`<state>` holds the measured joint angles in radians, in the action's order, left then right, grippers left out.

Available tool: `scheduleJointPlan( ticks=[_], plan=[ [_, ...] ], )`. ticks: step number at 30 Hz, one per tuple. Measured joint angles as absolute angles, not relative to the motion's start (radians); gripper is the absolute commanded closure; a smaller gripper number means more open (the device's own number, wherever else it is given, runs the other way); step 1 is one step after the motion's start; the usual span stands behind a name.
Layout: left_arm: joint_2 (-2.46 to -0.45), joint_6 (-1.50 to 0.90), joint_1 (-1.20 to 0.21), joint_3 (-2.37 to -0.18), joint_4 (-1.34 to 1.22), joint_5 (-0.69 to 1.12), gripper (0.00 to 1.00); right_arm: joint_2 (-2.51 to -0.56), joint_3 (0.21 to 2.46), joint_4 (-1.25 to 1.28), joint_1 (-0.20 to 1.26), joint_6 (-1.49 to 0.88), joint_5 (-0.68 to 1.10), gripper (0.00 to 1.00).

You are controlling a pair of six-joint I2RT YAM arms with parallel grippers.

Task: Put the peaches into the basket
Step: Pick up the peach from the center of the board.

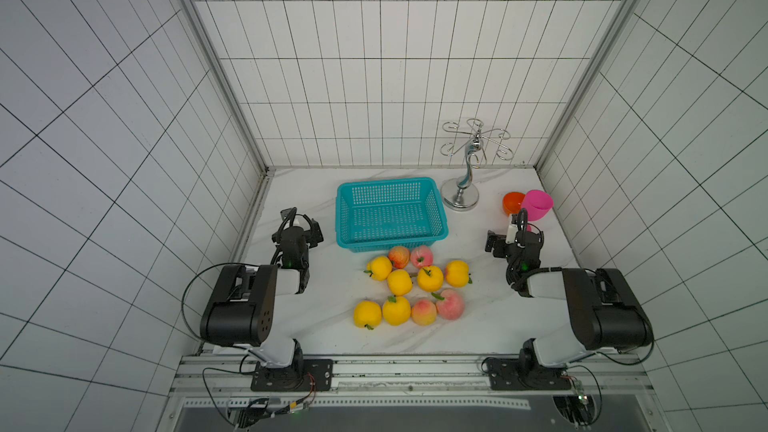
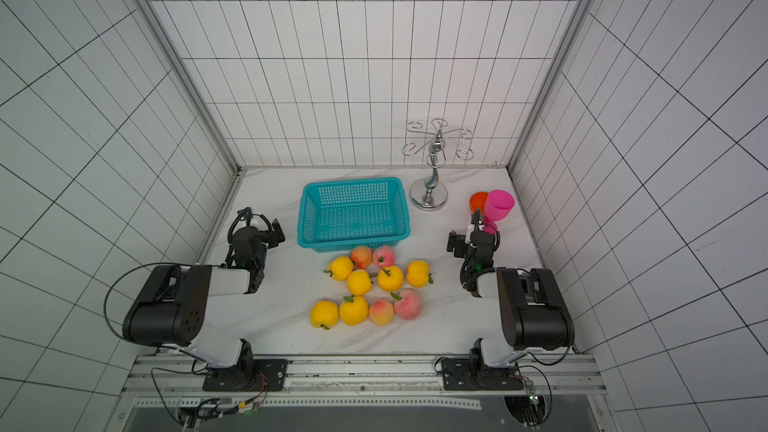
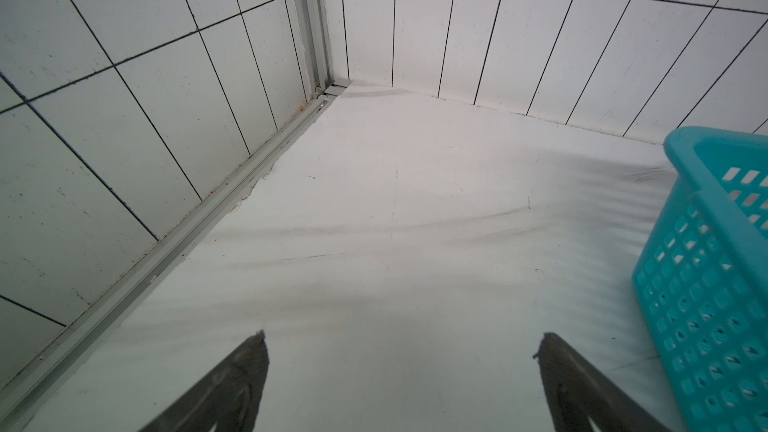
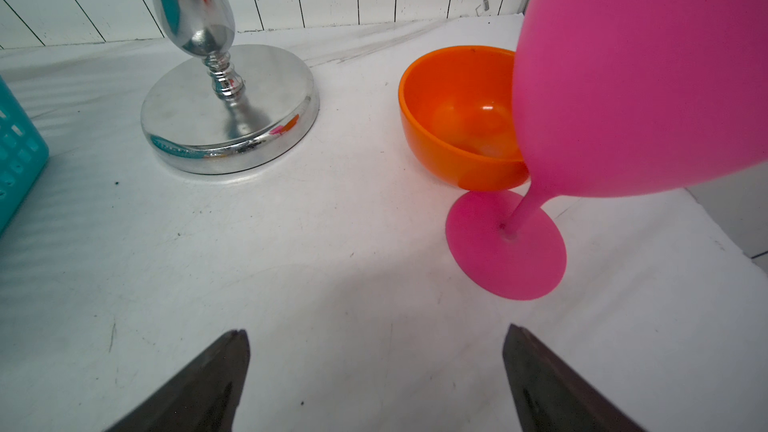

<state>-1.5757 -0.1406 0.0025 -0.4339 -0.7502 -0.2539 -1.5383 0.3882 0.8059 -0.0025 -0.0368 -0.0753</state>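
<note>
The peaches [image 1: 430, 278] lie clustered on the table [image 1: 478, 326] in both top views, between the left gripper [image 1: 302, 222] and the right gripper [image 1: 515, 238] and behind their fingertips, all outside the basket [image 1: 386, 183], which sits just beyond them. From the left wrist we see our left gripper [image 3: 401, 340] spread wide over bare table, with the basket [image 3: 706, 284] just beside one finger. From the right wrist, our right gripper [image 4: 376, 332] is equally spread and pinches nothing. A pink goblet [image 4: 644, 76], an orange bowl [image 4: 449, 126] and a chrome stand [image 4: 232, 118] stand ahead of it.
</note>
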Motion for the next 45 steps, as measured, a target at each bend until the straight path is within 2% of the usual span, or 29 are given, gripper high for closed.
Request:
scheduleJointPlan(
  ticks=[11,17,20,24,30,39,45],
  plan=[
    [-1.510,-0.141,0.002,-0.434,-0.723,-0.263,0.01,-1.494,0.468,0.684,-0.006,-0.044,-0.076,0.02],
    [-1.393,-0.157,0.000,-0.493,-0.537,-0.246,0.02,-1.376,0.482,0.570,-0.006,-0.044,-0.072,0.01],
    [-1.323,-0.213,-0.012,-0.571,-0.375,-0.245,0.01,-1.323,0.551,0.435,-0.006,-0.079,-0.081,0.02],
    [-1.234,-0.329,-0.031,-0.685,-0.146,-0.209,0.01,-1.298,0.756,0.160,-0.006,-0.157,-0.081,0.01],
    [-1.213,-0.440,-0.117,-0.891,0.207,-0.111,0.01,-1.314,1.045,-0.260,0.031,-0.197,-0.028,0.01],
    [-1.098,-0.537,-0.264,-0.908,0.466,-0.011,0.01,-1.188,1.072,-0.672,0.168,-0.262,0.017,0.01],
    [-1.090,-0.585,-0.333,-0.908,0.634,0.017,0.01,-1.107,1.062,-0.815,0.244,-0.327,0.042,0.01]
  ],
)
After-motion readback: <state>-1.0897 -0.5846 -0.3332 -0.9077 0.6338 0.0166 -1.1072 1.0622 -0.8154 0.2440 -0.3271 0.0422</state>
